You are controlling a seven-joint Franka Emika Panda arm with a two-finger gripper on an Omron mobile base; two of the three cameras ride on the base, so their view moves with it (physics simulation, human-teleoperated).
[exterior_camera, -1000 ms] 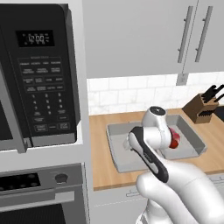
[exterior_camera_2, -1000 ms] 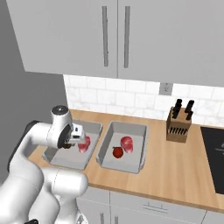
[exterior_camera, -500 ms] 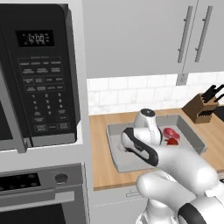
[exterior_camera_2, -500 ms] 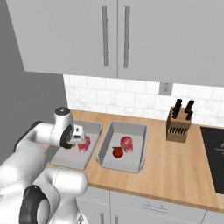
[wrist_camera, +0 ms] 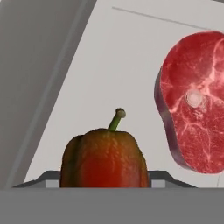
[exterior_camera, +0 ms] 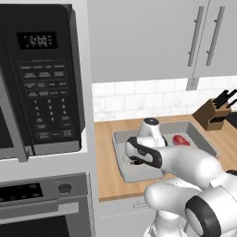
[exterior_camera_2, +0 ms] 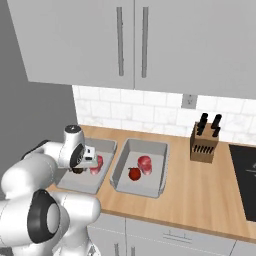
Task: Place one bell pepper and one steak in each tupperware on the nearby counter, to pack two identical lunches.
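Far left on the light tan wooden counter (exterior_camera_2: 200, 200): the left light grey rectangular tupperware tray (exterior_camera_2: 75, 186), with the two-finger gripper (exterior_camera_2: 80, 169) reaching down into it. Closed narrowly on the dark brownish-red bell pepper (wrist_camera: 104, 159), on its side, stem to the back, low over the tray floor or already on it; cannot tell which. Just to the right, in the same tray and apart from the pepper: the flat pinkish-red raw steak (wrist_camera: 194, 105), lying flat.

Further right, beside the first tray: the right light grey tupperware tray (exterior_camera_2: 120, 170), holding the bright red bell pepper (exterior_camera_2: 134, 173) near and the second pinkish steak (exterior_camera_2: 145, 164) just behind it, touching or nearly so. Far right by the wall: a dark wooden knife block (exterior_camera_2: 203, 145), well apart from the work.

Looks like the last placement, with only the release and lift-out left. Risks from here: letting go above the floor and sending the round, glossy pepper rolling toward the sloped wall; opening unevenly and tipping it against the steak; lifting out at a slant and catching the rim, shoving the tray into its neighbour.
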